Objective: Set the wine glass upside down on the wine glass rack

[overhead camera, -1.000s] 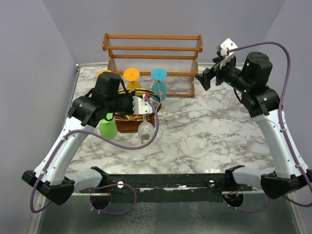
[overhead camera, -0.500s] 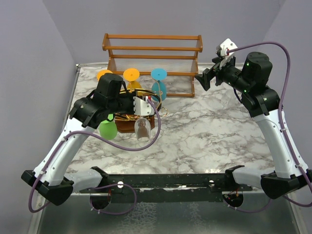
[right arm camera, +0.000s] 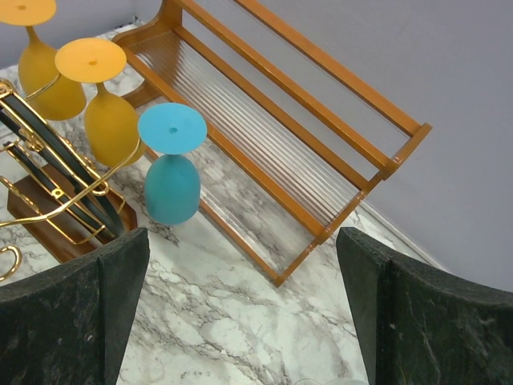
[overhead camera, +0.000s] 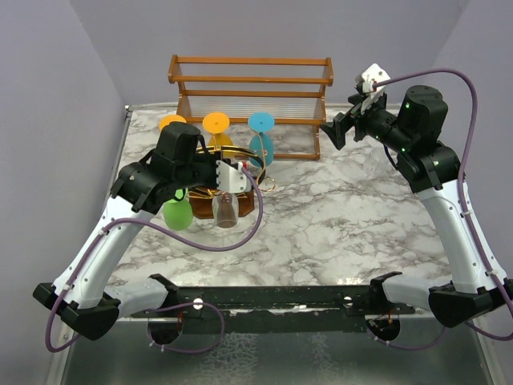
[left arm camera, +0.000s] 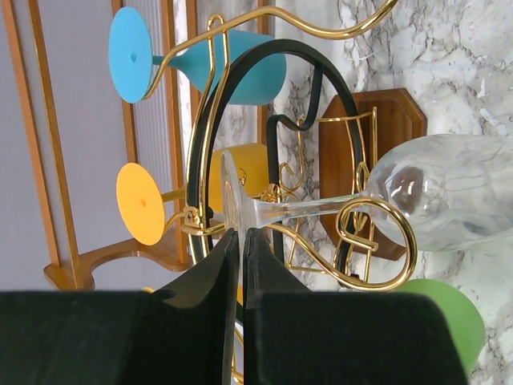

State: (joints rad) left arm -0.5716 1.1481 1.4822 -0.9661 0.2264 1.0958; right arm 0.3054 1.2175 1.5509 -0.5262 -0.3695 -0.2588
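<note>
Left hand (left arm camera: 241,241) pinches wine glass (left arm camera: 425,192) foot; bowl beyond.

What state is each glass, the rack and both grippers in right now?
clear wine glass: upside down, foot pinched by the left gripper, stem at a gold loop; cannot tell if it is seated
left gripper: shut on the glass foot
right gripper: open, holding nothing
wine glass rack: upright
blue glass: upside down on the rack
yellow glass: upside down
second yellow glass: upside down
green glass: bowl down, foot hidden
</note>
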